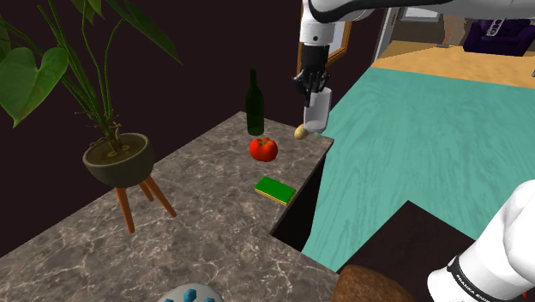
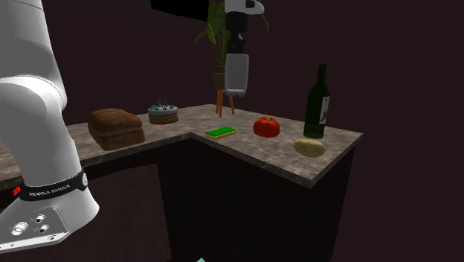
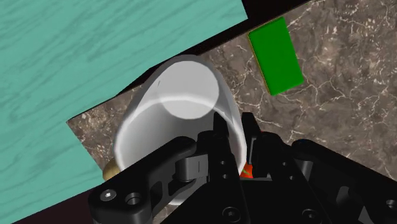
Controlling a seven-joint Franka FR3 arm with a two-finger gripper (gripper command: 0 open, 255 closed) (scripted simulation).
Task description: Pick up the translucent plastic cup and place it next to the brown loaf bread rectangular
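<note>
White arm (image 1: pixel 314 33) vertical, cup (image 1: pixel 317 113) high above counter (image 1: pixel 197 180)

Marble counter (image 1: pixel 197 214), teal wood-grain floor (image 1: pixel 411 146), dark wall (image 1: pixel 206 51).

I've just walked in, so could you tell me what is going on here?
The arm's black gripper is shut on the rim of a translucent cup and holds it in the air above the marbled counter, near the potato. The brown loaf lies far along the counter; the cup is not yet beside it.
</note>
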